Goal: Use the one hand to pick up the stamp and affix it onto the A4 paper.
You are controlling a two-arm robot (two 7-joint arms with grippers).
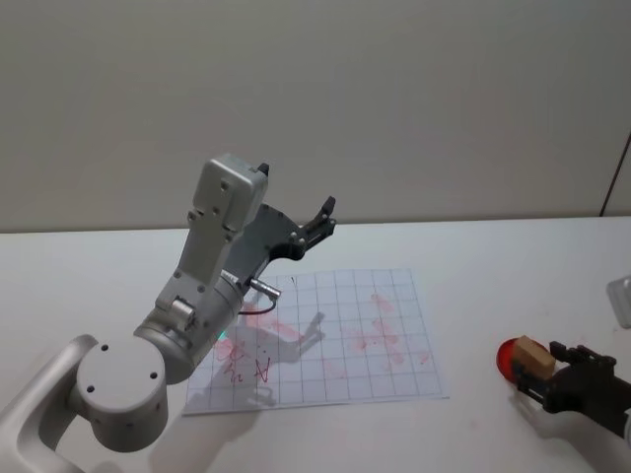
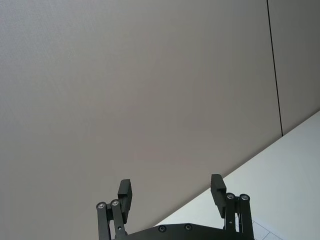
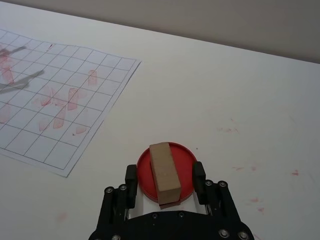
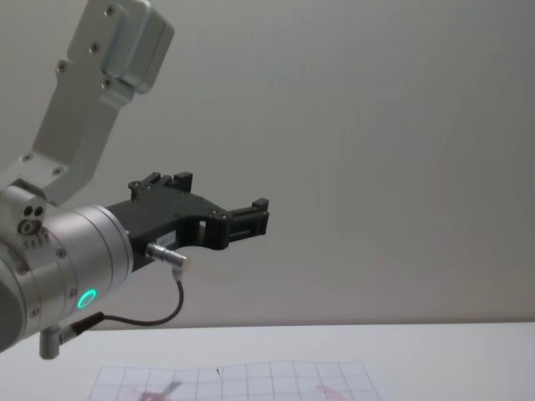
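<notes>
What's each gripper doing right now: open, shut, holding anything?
Left gripper: open, empty, up above the A4 paper.
Right gripper: open, jaws either side of the stamp standing on the red round pad, not clamping it.

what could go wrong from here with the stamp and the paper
1. The light-brown wooden block stamp stands on the round red ink pad between the jaws of the small black right pincer, which are open with gaps on both sides. An off-centre close might tip it or drag the pad.
2. The black left pincer, open, hangs above the white gridded A4 paper. The right arm bringing the stamp over might meet that arm.
</notes>
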